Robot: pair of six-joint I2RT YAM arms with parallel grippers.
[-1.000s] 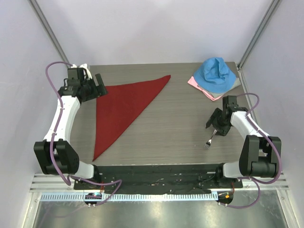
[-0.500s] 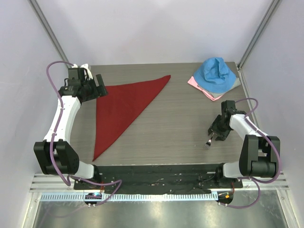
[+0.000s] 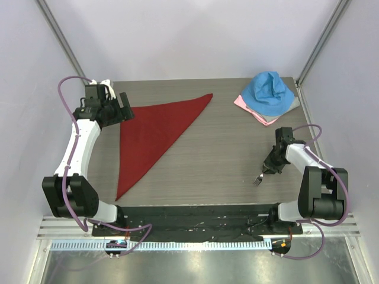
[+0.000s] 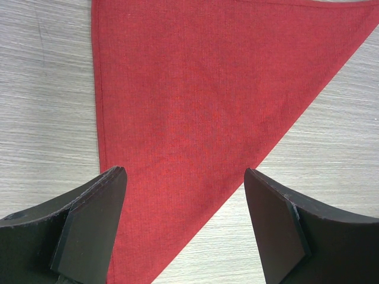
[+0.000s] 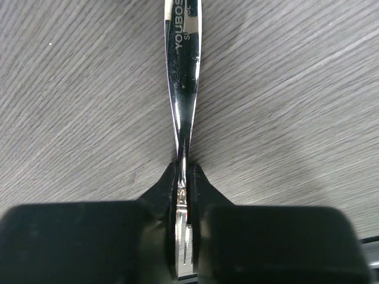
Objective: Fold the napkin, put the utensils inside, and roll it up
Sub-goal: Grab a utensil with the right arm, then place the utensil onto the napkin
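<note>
**Fork pinched: carry it over to the cloth**

The right gripper (image 5: 185, 177) is clamped on the narrow part of the fork (image 5: 182, 65), at about 4 o'clock on the table (image 3: 219, 148). The napkin (image 3: 151, 133), folded into a triangle, lies flat at 9 to 10 o'clock. The left gripper (image 4: 185, 177) hangs spread wide over its corner. Lift straight up before swinging across, because so thin a grip may let the fork pivot. Lay it along the long fold.

Matt, soft and finely woven: large dark red cloth napkin (image 4: 195, 106), hem stitched along its edge. Polished to a mirror gloss: small silver metal fork (image 5: 182, 71), lettering stamped on the handle. Matt and streaked: grey wood-grain table (image 5: 284, 89). Smooth, dull, plastic-like: black left fingers (image 4: 89, 231) and black right fingers (image 5: 77, 242). Far right, crumpled bright blue cloth (image 3: 269, 92) on flat pale pink cloth (image 3: 244, 104), both matt.
</note>
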